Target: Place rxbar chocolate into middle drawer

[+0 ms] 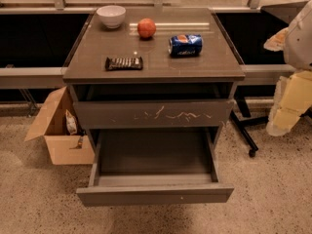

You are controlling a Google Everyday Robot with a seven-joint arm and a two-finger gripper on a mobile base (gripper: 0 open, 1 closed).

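Note:
The rxbar chocolate [124,63] lies flat on the cabinet top, near its front left, in a dark wrapper with white lettering. The middle drawer [155,194] is pulled far out below. Its front is plain and its inside looks empty. Above it is the drawer with white scratches on its front [153,113]. My gripper [288,108] is part of the pale yellow-white arm at the right edge of the view. It hangs beside the cabinet higher than its top, far from the bar and holding nothing that I can see.
On the cabinet top are a blue soda can on its side [185,45], an orange-red ball [146,28] and a white bowl [111,15]. An open cardboard box [61,130] stands on the floor at the left. A black wheeled leg [246,138] is at the right.

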